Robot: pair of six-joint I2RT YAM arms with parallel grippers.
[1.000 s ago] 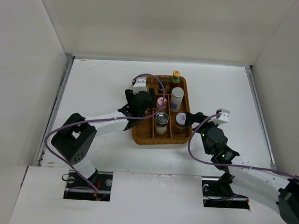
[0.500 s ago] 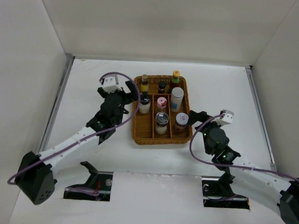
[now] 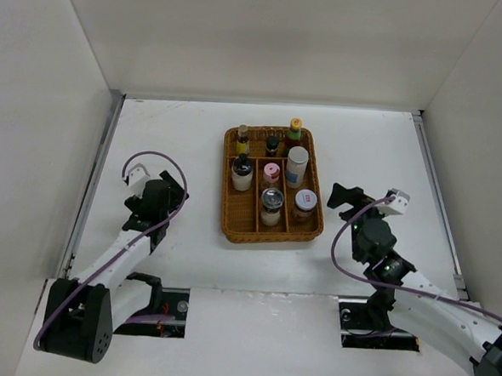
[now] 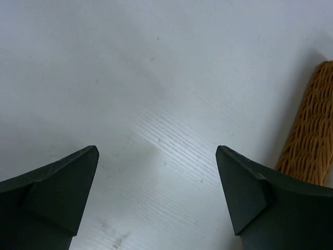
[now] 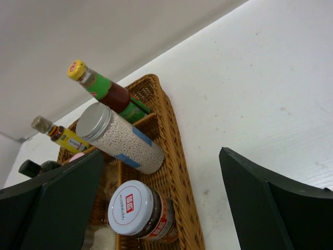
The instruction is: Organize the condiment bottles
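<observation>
Eight bottles (image 3: 271, 173) are standing upright inside the wicker tray (image 3: 225, 199). The tray is sitting on the table (image 3: 381, 145), midway between the left and right edges and closer to the far edge.

The tray's far row is holding a yellow-labelled bottle (image 3: 242, 139), a small dark bottle (image 3: 272, 145) and a green bottle (image 5: 112, 94) with a yellow cap. In front of these are a black-capped bottle (image 3: 242, 174), a pink-lidded jar (image 3: 271, 174) and a tall white cylinder (image 5: 122, 138). Nearest the arms are a silver-lidded jar (image 3: 271, 206) and a white-lidded jar (image 5: 136, 211).

No bottle is showing on the bare table, so the sorting is looking finished or close to it. Whether this grouping is the intended one cannot be told.

The left arm is stretching low along the table's left side. The left gripper (image 4: 156, 153) is hanging over bare table, well apart from the tray's left wall, with its jaws spread wide and nothing between them. The right arm is reaching in from the near right corner. The right gripper (image 5: 161, 153) is hovering near the tray's near right corner, facing the bottles, with its jaws also spread wide and empty.
</observation>
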